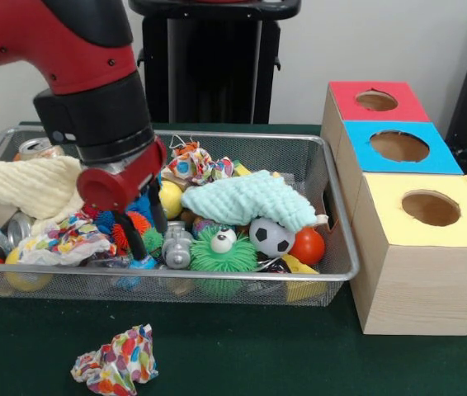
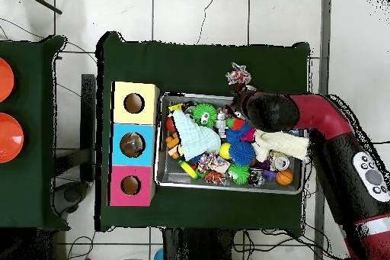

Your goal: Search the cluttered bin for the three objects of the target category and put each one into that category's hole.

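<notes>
While the arm reaches down into the wire mesh bin [image 1: 332, 276], the gripper [image 1: 144, 231] stands low among the clutter at the bin's front, left of centre in the front view. Two black fingers [image 1: 131, 239] are visible, spread a moderate way apart, with nothing seen clamped between them; their tips reach into the toys and are partly hidden.

Counted contents:
- Crumpled multicoloured paper wads: three. One [image 1: 116, 361] lies outside the bin on the green table cloth [image 1: 299, 363], in front of it. One [image 1: 67, 239] lies inside the bin just left of the fingers, close to the left finger; contact cannot be confirmed. One [image 1: 194, 162] lies toward the rear of the bin, behind and to the right of the gripper.
- Cloths: two. A cream one [image 1: 27, 186] is at the left, and a mint one [image 1: 250, 200] is draped at centre right.
- Spiky rubber balls: a green one with eyes [image 1: 221, 252], an orange one [image 1: 133, 224] between the fingers' line and the rear, and a blue one partly hidden.
- One soccer-pattern ball [image 1: 271, 237], one red-orange ball [image 1: 308, 245], two yellow balls [image 1: 170, 198].
- Cans [image 1: 34, 148]: several at the left; exact number cannot be told.

Three wooden boxes stand in a row right of the bin, each with one round hole: yellow-topped [image 1: 431, 210], blue-topped [image 1: 398, 147], red-topped [image 1: 375, 101].
</notes>
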